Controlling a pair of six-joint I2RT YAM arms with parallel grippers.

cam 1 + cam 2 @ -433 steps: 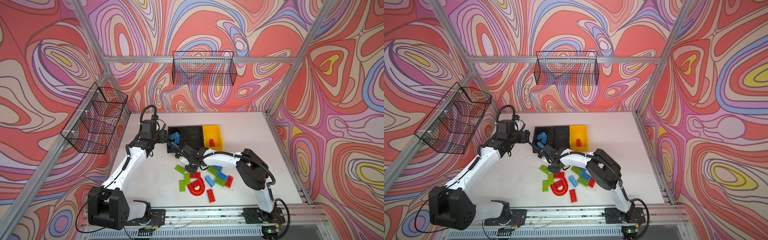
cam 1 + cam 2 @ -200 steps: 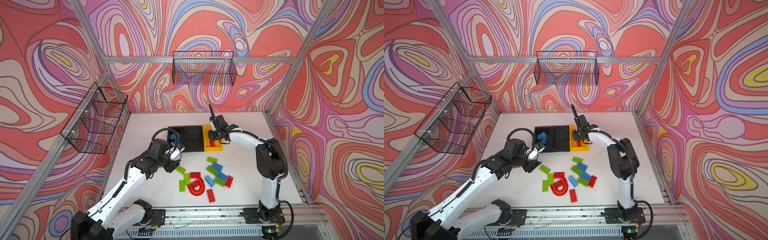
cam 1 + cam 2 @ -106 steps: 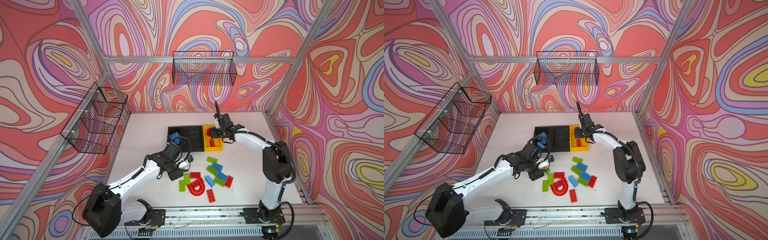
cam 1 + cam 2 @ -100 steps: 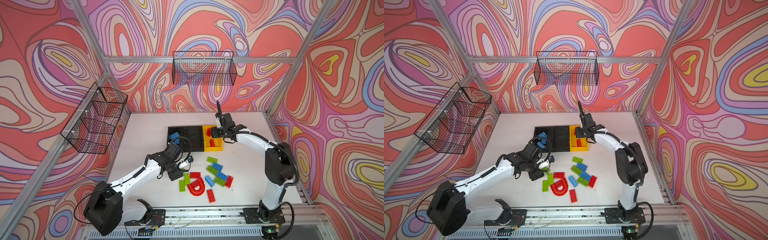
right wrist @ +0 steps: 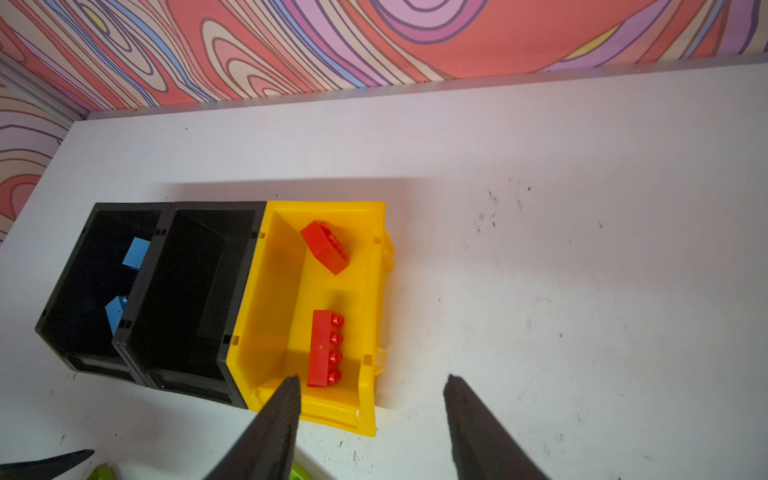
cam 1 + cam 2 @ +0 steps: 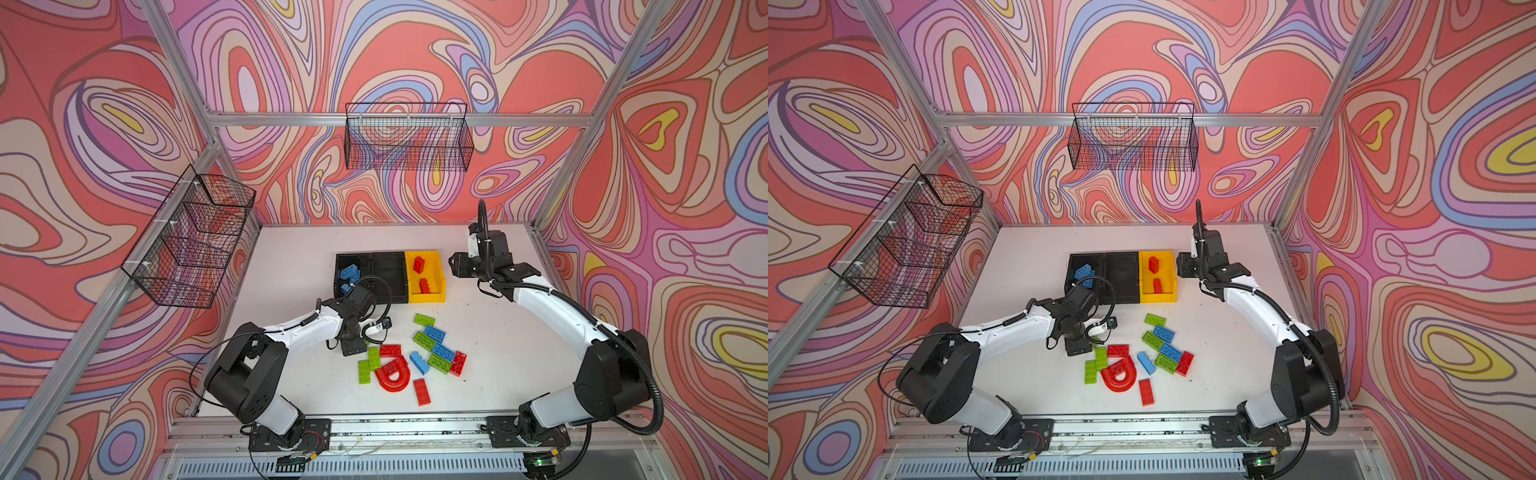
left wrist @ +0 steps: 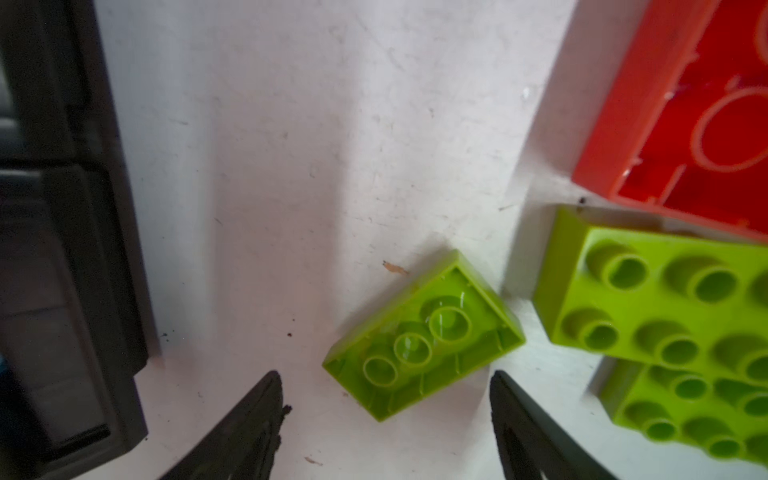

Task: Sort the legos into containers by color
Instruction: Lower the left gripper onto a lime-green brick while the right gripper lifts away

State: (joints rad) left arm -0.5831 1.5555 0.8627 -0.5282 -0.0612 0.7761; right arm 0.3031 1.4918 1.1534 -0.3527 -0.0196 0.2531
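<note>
Left wrist view: left end effector (image 7: pixel 385 374) spread, empty; upturned green lego (image 7: pixel 424 336) on table (image 7: pixel 270 166) just ahead of it.
Right wrist view: right end effector (image 5: pixel 372 378) spread, empty, beside yellow container (image 5: pixel 270 291).
Yellow container contents: two red legos (image 5: pixel 326 245).

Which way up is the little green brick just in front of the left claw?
Upside down: the little green brick shows its hollow underside with three round tubes, unlike the studded green brick beside it.
</note>
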